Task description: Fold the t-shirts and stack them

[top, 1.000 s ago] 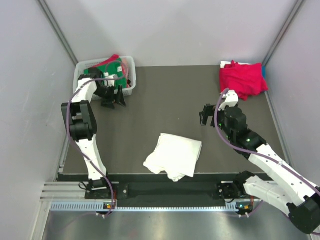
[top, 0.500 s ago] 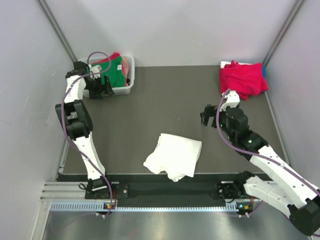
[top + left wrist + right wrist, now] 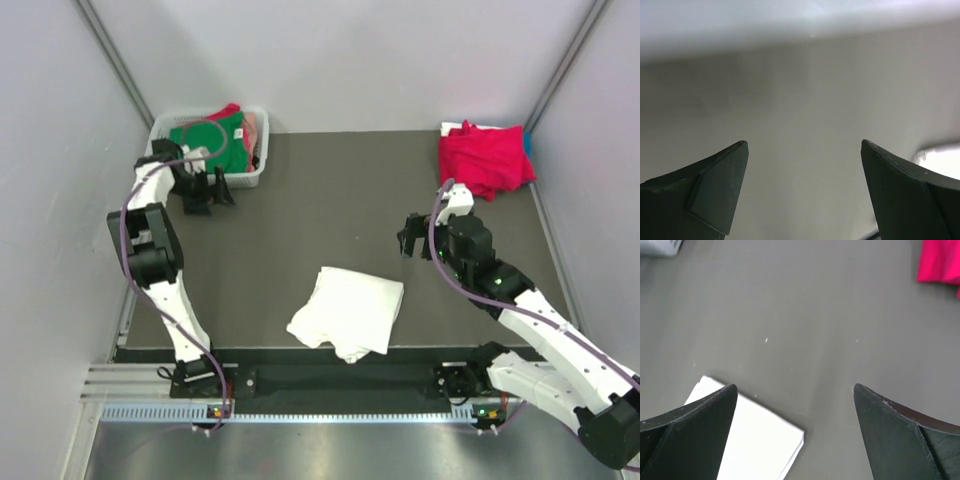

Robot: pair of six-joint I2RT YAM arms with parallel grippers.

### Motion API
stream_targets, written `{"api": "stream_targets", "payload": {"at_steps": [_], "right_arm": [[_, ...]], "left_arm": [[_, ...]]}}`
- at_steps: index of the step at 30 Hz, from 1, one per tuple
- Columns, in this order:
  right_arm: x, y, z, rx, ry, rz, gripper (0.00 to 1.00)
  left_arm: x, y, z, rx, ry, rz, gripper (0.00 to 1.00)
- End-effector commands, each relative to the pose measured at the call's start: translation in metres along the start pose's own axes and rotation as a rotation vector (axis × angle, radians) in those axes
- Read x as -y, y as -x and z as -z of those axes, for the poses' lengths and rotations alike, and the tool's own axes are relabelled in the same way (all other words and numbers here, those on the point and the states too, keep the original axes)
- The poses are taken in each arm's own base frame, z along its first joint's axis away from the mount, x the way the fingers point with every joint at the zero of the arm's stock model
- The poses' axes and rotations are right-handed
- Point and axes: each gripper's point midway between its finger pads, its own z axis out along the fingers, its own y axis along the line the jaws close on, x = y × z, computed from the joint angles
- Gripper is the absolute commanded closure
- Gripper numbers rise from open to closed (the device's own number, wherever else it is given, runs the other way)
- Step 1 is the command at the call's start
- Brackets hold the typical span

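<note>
A folded white t-shirt [image 3: 348,312] lies near the table's front middle; its corner [image 3: 750,440] shows in the right wrist view. Crimson t-shirts [image 3: 485,160] are piled at the back right, and an edge of that pile [image 3: 940,262] shows in the right wrist view. A bright green t-shirt [image 3: 215,140] and a red one [image 3: 228,112] lie in the basket. My left gripper [image 3: 208,190] hangs open just in front of the basket, holding nothing; its wrist view shows the left gripper [image 3: 805,145] against blurred grey. My right gripper [image 3: 412,235] is open and empty above bare table, right of the white shirt; its wrist view shows the gap [image 3: 795,387].
The white slatted basket [image 3: 250,182] stands at the back left corner, against the left wall. Something blue [image 3: 527,145] peeks out beside the crimson pile. Grey walls close in the table on three sides.
The left arm swung left to the basket, then came back a little; its gripper now sits just in front of the basket with the jaws slightly wider. The right arm has barely moved.
</note>
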Motion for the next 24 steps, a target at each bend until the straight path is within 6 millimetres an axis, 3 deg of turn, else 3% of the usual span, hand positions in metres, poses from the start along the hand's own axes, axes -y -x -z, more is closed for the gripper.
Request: {"api": "stream_targets", "payload": {"at_steps": [1,2,8,15,18,24], "right_arm": [[-0.027,-0.001,0.006,-0.057,0.123,-0.002,0.0],[-0.03,-0.009,0.007,-0.093,0.139,-0.011,0.0],[-0.061,-0.043,0.029,-0.203,0.295,-0.013,0.0],[-0.114,-0.092,0.056,-0.405,0.498,0.071,0.0],[-0.13,-0.118,0.063,-0.476,0.523,0.132,0.0],[-0.173,-0.134,0.066,-0.517,0.588,0.242,0.0]], "left_arm": [[0.093,-0.031,0.039,0.022,-0.116,-0.21,0.02],[0.118,-0.039,0.051,0.03,-0.146,-0.265,0.02],[0.179,-0.119,0.068,-0.065,-0.208,-0.42,0.02],[0.201,-0.167,0.081,-0.156,-0.249,-0.459,0.02],[0.203,-0.172,0.087,-0.144,-0.247,-0.48,0.02],[0.199,-0.173,0.09,-0.13,-0.22,-0.5,0.02]]}}
